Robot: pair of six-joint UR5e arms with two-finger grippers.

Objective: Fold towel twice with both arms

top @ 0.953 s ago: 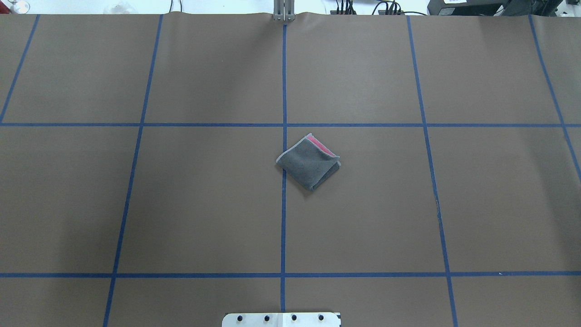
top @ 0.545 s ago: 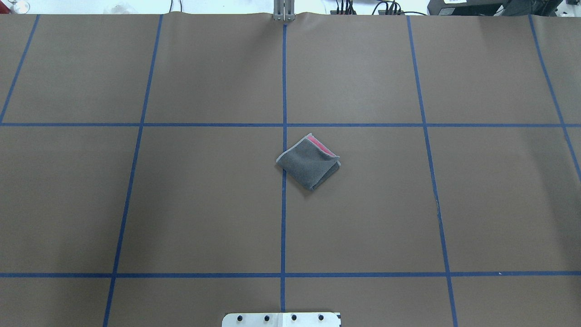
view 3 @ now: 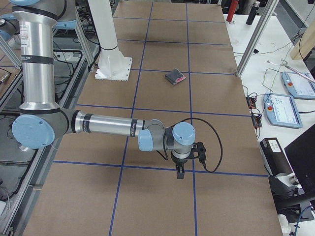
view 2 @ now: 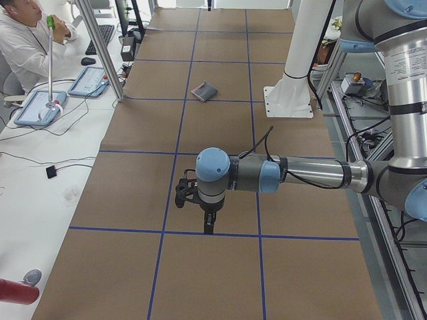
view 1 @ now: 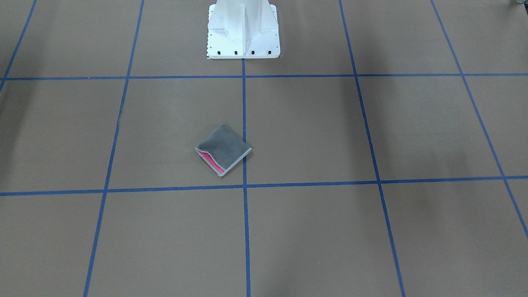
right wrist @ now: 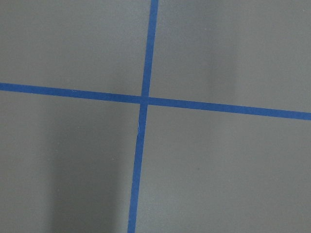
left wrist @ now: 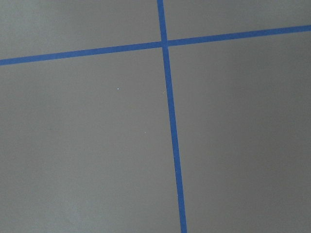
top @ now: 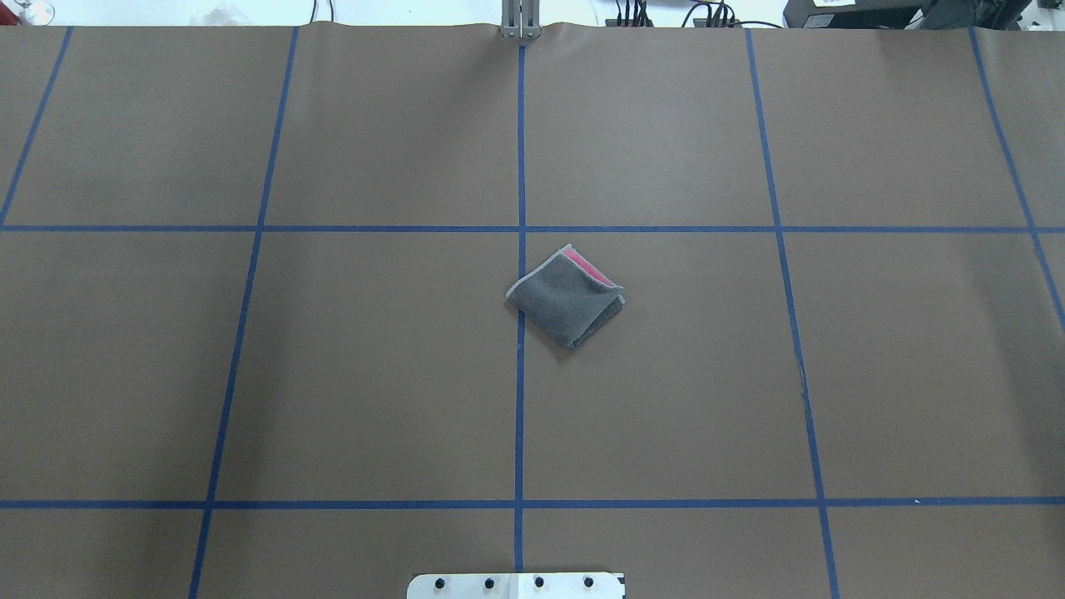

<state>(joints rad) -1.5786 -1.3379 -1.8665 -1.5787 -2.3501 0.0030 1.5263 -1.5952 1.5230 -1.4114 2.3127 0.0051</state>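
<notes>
The towel (top: 566, 301) is seen folded, grey face out with a pink strip showing, laid on the table (top: 333, 374) between the two sets of fingers and well apart from both. Whether the left fingers (view 2: 209, 224) and right fingers (view 3: 179, 172) are open or closed cannot be told.

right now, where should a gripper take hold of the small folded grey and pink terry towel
Probably the far corner of the grey terry towel, from above on the side away from the robot: the pale stitched edges meet there and pink shows, so layers lie open. The near edges look like closed folds.
</notes>
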